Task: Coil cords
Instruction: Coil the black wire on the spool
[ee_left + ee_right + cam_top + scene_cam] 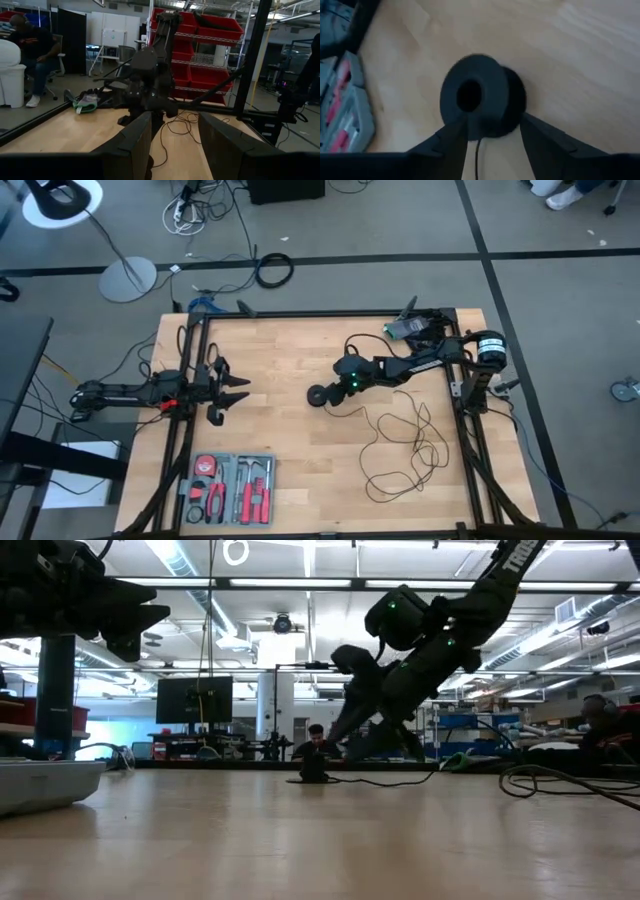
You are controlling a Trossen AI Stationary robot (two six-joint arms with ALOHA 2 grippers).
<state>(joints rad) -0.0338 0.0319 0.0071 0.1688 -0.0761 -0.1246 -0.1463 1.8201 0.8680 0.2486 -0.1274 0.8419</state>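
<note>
**Operator:** Black wire, black puck, pale wood under both. Where is everything lying for you?

**Robot:** The puck (479, 96) is sitting on the desk (290, 370) near the middle, and my right gripper (326, 394) is hovering right at it, fingers spread to either side with nothing pinched between them. The thin black wire (400, 450) is trailing away from the puck toward my right rear corner, sprawling in loose, uneven loops.

**Operator:** So how are you planning to do this step well?

**Robot:** I am judging that the puck is the anchor end, so I should be closing squarely on its rim rather than on the wire behind it, which looks likely to slip. Then I should be lifting only a little and drawing the wire in gently, so the loops do not tangle.

**Operator:** And how are your arms posed?

**Robot:** My right arm is reaching long and low from its base at the right edge, wrist angled down at the puck. My left gripper (232, 388) is waiting at the left side, well apart from the wire, fingers (135, 140) parted and holding nothing. A tool tray (228, 488) is lying at the rear left, clear of all this.
</note>
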